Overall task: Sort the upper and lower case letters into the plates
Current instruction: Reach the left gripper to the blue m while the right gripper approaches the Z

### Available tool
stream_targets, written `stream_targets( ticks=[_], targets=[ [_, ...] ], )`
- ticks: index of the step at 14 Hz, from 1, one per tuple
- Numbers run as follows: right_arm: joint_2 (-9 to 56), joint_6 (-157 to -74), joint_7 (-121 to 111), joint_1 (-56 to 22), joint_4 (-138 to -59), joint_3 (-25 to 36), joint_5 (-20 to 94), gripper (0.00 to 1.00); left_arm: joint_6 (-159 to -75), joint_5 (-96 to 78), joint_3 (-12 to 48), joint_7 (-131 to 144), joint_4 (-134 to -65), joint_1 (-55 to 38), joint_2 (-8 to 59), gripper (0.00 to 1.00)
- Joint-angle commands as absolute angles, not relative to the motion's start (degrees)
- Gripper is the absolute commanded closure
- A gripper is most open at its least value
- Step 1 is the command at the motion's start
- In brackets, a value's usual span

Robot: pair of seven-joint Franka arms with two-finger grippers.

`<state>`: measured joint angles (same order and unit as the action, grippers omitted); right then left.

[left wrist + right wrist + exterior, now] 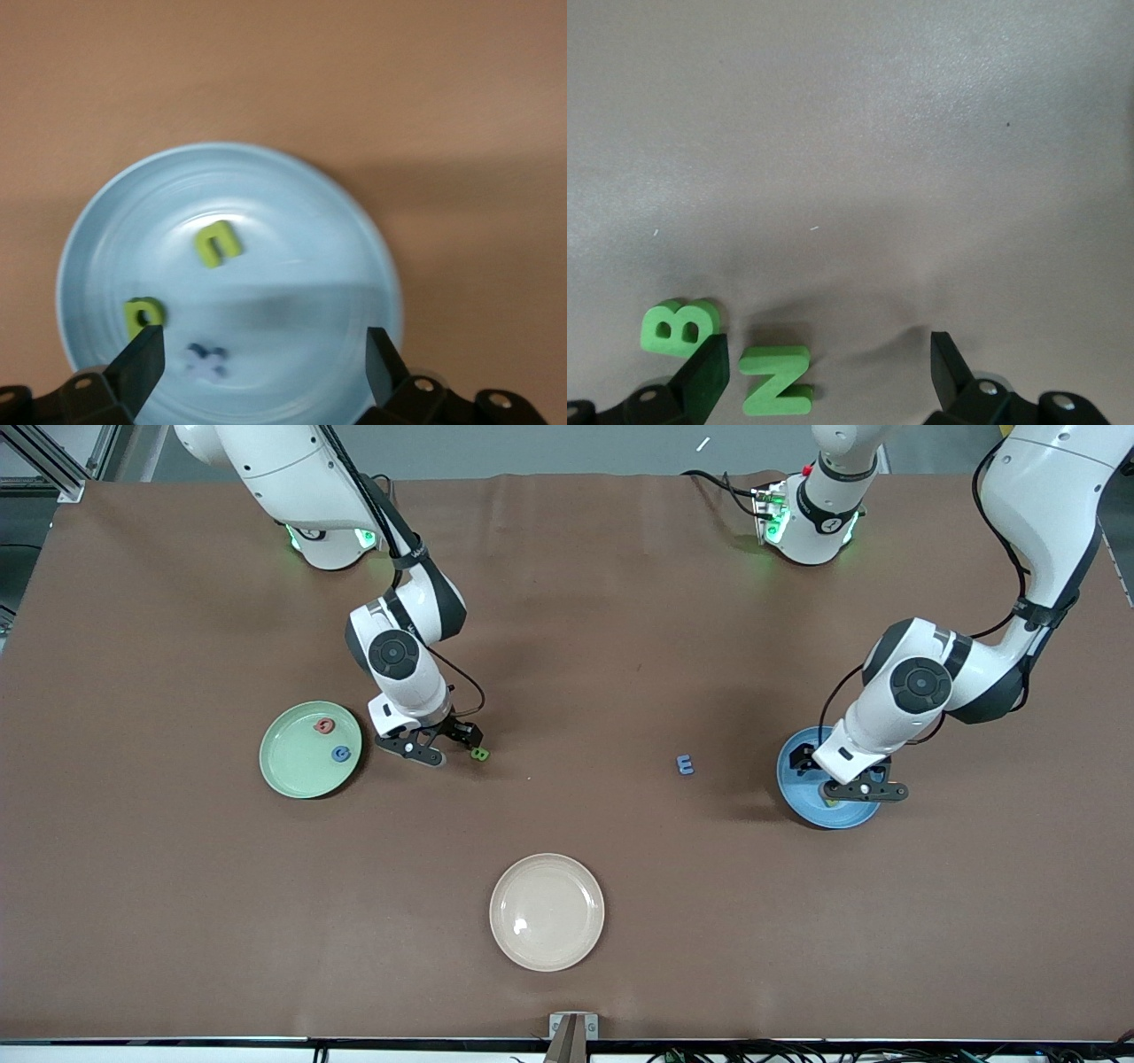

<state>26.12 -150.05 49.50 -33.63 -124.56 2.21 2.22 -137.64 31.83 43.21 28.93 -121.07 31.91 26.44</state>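
Two round shallow plates take the letters on the brown cloth-covered worktop [620, 646]: a pale mint green plate [292, 775] toward the right arm's end and a medium blue plate [802, 802] toward the left arm's end. In the mint plate lie a chunky red letter Q [324, 726] and, nearer the front camera, a blue letter G [340, 755], apart from each other. The right gripper [824, 372] hangs low over the worktop just beside the mint plate, its fingers [704, 376] spread wide and holding nothing; a green letter N [776, 381] lies flat on the worktop between them, close to one finger, and a green letter B [675, 328] lies just outside that same finger, near the N. The left gripper [261, 372] hovers over the blue plate, fingers [142, 359] also wide and empty. In that plate a green letter u [218, 243] lies near the middle, a green letter p [142, 313] sits just at the tip of one finger, and a blue letter x [207, 359] lies between the fingers, nearer the same finger than the other one. A blue letter m [685, 763] lies alone on the worktop, between the two grippers and closer to the blue plate. A cream-white round plate [547, 911] rests nearest the front camera, well apart from both others.
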Motion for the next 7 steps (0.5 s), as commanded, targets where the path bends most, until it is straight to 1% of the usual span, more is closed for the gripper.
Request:
stream_targets(
  ticks=[1, 3, 5, 7],
  targets=[
    [26.5, -152.7, 51.2, -33.8, -125.2, 1.6, 2.5, 0.01, -133.6, 30.1, 46.3, 34.1, -117.7, 30.2, 26.4, 0.0],
    [27.1, -153.5, 51.9, -34.6, -125.2, 1.4, 2.5, 0.06, -132.5, 30.1, 46.2, 41.3, -115.0, 25.6, 28.5, 0.0],
    [27.1, -153.4, 52.0, -34.9, -125.3, 1.3, 2.6, 0.16, -132.5, 30.1, 46.1, 47.9, -113.3, 22.2, 30.0, 0.0],
    [27.1, -153.4, 52.8, -35.9, -125.9, 1.4, 2.6, 0.22, -132.5, 30.0, 46.1, 53.2, -111.3, 19.6, 32.0, 0.0]
  ],
)
